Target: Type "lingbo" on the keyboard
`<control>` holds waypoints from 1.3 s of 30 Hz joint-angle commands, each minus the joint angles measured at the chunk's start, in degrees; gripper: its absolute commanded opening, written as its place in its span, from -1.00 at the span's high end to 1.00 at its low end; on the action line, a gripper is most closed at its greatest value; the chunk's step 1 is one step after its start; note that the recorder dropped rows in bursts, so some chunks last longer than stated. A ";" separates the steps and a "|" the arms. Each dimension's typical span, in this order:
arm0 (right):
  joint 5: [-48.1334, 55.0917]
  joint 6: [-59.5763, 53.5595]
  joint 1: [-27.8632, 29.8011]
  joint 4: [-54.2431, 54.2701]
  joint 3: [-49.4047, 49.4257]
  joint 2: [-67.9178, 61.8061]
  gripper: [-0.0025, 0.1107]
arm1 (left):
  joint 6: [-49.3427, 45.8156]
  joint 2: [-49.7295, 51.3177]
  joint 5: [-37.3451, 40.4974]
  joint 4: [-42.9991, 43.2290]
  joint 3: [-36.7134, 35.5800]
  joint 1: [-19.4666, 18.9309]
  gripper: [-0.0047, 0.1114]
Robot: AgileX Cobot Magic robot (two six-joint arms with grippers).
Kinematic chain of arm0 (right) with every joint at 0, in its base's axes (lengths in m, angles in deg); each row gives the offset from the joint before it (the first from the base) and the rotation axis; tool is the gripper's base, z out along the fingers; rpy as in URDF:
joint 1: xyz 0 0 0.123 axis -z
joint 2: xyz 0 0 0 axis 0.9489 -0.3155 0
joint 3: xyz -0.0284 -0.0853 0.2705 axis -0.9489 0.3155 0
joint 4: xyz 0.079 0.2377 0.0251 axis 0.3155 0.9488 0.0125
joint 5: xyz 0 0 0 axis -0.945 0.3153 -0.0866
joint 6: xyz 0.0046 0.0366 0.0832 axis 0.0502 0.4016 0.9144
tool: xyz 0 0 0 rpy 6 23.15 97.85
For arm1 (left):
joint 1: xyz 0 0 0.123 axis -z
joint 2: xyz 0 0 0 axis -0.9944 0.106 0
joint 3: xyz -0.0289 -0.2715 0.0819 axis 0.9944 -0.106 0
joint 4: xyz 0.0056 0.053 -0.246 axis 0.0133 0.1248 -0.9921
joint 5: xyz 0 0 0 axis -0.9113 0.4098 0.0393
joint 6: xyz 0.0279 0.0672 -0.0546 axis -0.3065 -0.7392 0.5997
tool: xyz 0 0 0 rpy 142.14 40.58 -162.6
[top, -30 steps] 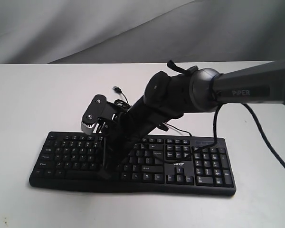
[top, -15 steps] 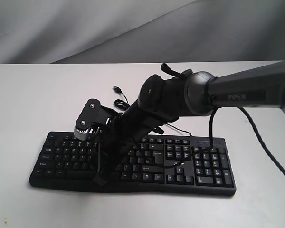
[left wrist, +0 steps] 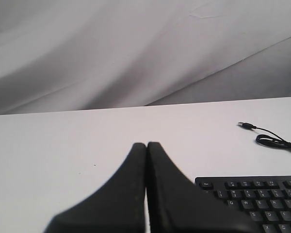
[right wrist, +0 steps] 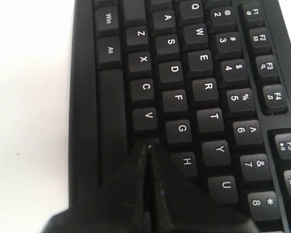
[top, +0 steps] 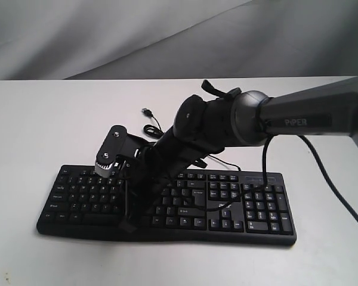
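Keyboard [top: 259,208] flat on white table [top: 42,119], front centre. Right gripper [right wrist: 149,147] fingers pressed together, tip at letter row beside V, adjoining G and H. Against one second back: right gripper barely moved, height about the same. Left gripper [left wrist: 146,144] fingers together, above table beside keyboard corner

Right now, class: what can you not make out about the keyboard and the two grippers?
1. Right wrist view: the key under the tip of the right gripper, beside V, is covered by the gripper itself.
2. Exterior view: the right arm hides the middle keys of the keyboard; the legends are too small to read.
3. Left wrist view: the frame edge cuts off most of the keyboard; the left gripper is absent from the exterior view.
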 commanded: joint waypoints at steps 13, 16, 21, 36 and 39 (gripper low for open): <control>-0.41 -0.14 0.49 -0.58 0.11 -0.98 0.96 | 0.12 -0.28 -0.35 0.01 -0.28 0.31 0.91; -0.41 -0.14 0.52 -0.58 0.23 -0.98 0.96 | 0.12 -0.28 -0.35 0.01 -0.28 0.31 0.91; -0.48 -0.14 0.90 -0.34 0.38 -1.83 0.96 | 0.12 -0.28 -0.35 0.01 -0.28 0.31 0.91; 1.11 2.25 0.38 -0.08 -8.17 -5.07 0.96 | 0.12 -0.28 -0.35 0.01 -0.28 0.31 0.91; 1.27 2.06 0.38 0.94 -8.55 -5.60 0.96 | 0.12 -0.28 -0.35 0.01 -0.28 0.31 0.91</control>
